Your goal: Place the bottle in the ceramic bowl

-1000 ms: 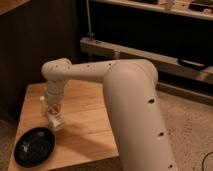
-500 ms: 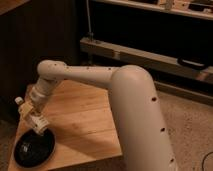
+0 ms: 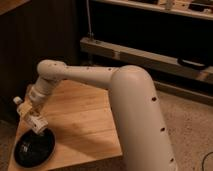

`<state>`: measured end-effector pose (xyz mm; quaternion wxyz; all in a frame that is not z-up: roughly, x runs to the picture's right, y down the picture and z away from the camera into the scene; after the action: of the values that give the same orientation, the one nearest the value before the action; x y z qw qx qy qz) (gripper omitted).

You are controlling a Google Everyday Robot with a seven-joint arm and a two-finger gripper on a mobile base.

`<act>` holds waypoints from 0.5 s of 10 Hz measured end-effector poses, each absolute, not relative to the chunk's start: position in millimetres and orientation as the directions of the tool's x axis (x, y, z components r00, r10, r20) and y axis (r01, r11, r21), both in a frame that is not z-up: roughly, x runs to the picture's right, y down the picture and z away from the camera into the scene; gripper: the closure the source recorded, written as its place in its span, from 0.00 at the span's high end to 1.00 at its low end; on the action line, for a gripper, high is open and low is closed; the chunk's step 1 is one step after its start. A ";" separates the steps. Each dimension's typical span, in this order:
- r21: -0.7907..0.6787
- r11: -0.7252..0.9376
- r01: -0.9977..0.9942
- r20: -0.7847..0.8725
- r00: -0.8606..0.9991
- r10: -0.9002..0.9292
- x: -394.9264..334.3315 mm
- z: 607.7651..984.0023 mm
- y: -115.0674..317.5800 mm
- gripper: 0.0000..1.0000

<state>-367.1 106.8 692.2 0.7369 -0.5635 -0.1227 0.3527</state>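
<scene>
The bottle (image 3: 20, 105) is small and cream with a white cap. It sits tilted in my gripper (image 3: 34, 121), cap pointing up and to the left. The gripper is shut on the bottle and hangs just above the far rim of the ceramic bowl (image 3: 35, 149). The bowl is a shallow glossy black dish at the front left corner of the wooden table (image 3: 85, 125). My big white arm reaches in from the right and hides the table's right side.
A dark wall stands behind the table. A low metal rack (image 3: 145, 55) runs along the back right. Speckled floor (image 3: 190, 120) lies to the right. The table's left and front edges are close to the bowl.
Over the last second my gripper swung left and forward across the table with the bottle, from mid-table to over the bowl's far rim. It has hardly moved in the last half second.
</scene>
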 end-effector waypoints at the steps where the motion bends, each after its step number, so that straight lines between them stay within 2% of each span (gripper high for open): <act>1: -0.919 0.121 -0.376 -0.205 0.716 0.668 -366.3 690.5 106.8 0.00; 5: -0.925 0.212 -0.314 -0.021 0.602 0.799 -361.5 658.0 120.1 0.00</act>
<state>-361.5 120.1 658.0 0.7404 -0.5026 -0.2409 0.3757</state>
